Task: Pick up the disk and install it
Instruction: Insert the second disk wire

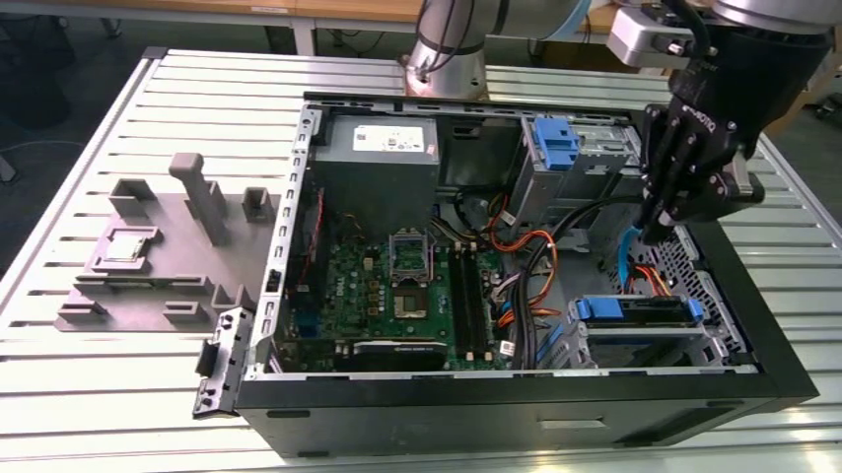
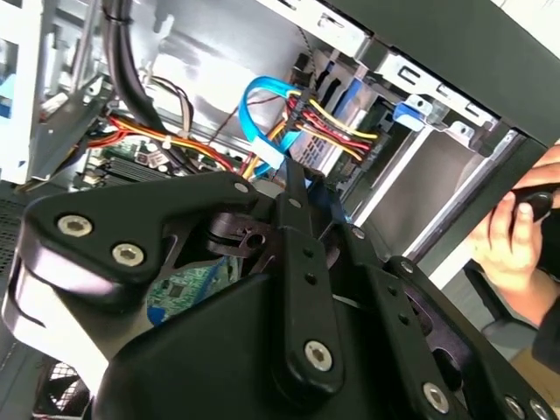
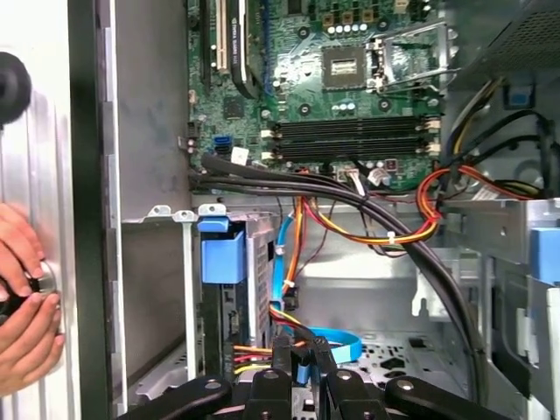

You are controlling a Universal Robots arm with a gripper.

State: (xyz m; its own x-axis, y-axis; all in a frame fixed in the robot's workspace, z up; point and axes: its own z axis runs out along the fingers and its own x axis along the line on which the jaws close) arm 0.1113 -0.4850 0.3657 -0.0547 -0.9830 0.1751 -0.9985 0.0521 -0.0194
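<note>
We count one disk (image 1: 642,313). It stands on its long edge in the lower drive cage (image 1: 652,347) of the one open computer case (image 1: 526,419), at the exterior view's right, with its blue carrier tab (image 1: 595,308) facing the motherboard (image 1: 394,296). In the first wrist view the disk (image 3: 222,255) sits in the cage with one red-yellow-black power lead (image 3: 262,350) and one blue data cable (image 3: 337,339) running to its end.

One hand (image 1: 652,229) hangs above the disk and apart from it, just inside the case wall. Its black fingers point steeply down into the case. The fingers are drawn narrow, tips close together in both wrist views (image 2: 293,179) (image 3: 300,354). The blue data cable runs right by the tips, and we cannot tell whether they pinch it. The one arm (image 1: 448,39) rises from its base behind the case and bends over the rear right corner.

Further out we count one bare blue bracket (image 1: 558,140) on the upper cage, one grey power supply (image 1: 379,148) and one processor socket (image 1: 410,258). One grey moulded fixture (image 1: 145,266) sits on the slatted metal surface (image 1: 79,394) at the exterior view's left. A person's fingers (image 3: 22,297) grip a small dark object beside the case wall.
</note>
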